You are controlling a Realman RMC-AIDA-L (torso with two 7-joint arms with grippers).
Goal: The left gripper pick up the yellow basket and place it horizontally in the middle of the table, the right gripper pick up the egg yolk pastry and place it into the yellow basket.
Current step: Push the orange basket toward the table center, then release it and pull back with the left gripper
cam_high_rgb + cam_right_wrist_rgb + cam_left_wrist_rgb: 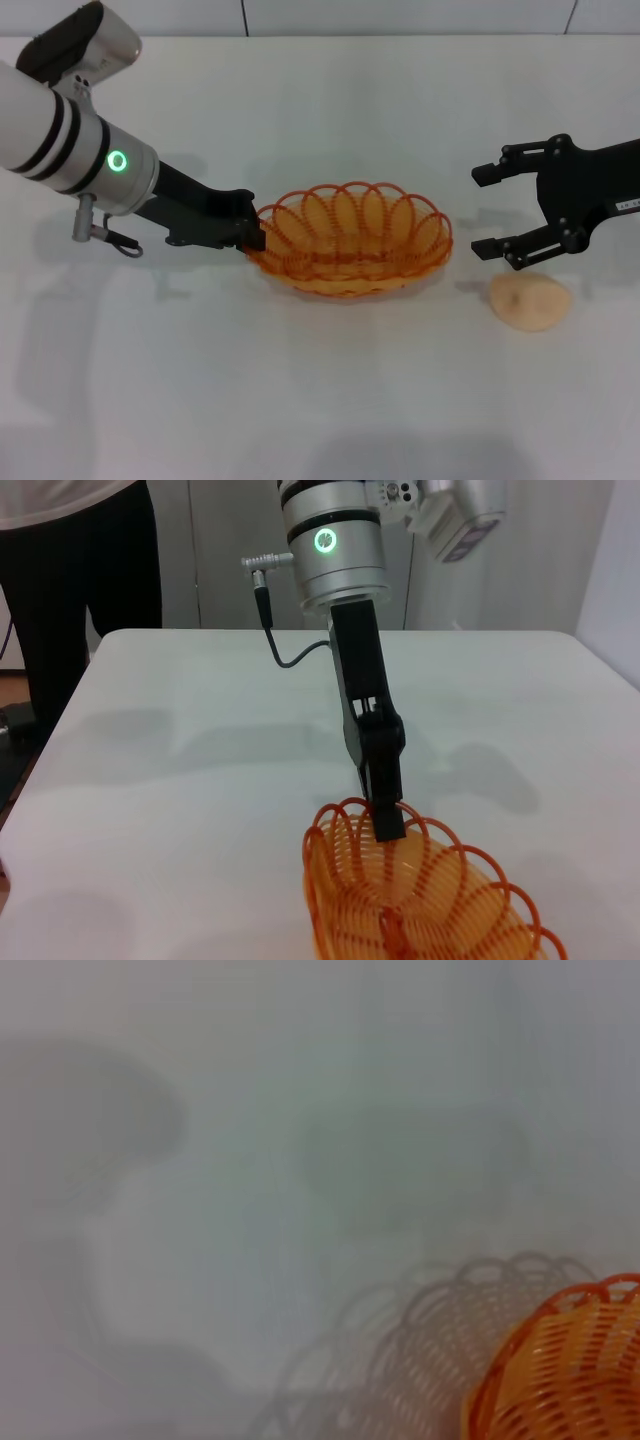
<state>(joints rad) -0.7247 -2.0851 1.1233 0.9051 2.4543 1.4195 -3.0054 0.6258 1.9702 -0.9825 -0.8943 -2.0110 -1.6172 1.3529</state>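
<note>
The yellow basket (350,240) is upright in the middle of the table (320,400), its long side across the head view. My left gripper (256,234) is shut on the basket's left rim. The right wrist view shows a finger over that rim (388,818) and the basket (420,900) below. The left wrist view shows part of the basket (560,1370) with its shadow beside it. My right gripper (495,210) is open and empty, to the right of the basket. The egg yolk pastry (530,300) lies on the table just in front of it.
A person in black trousers and a light top stands past the table's far edge in the right wrist view. A grey wall (400,15) runs along the back edge of the table in the head view.
</note>
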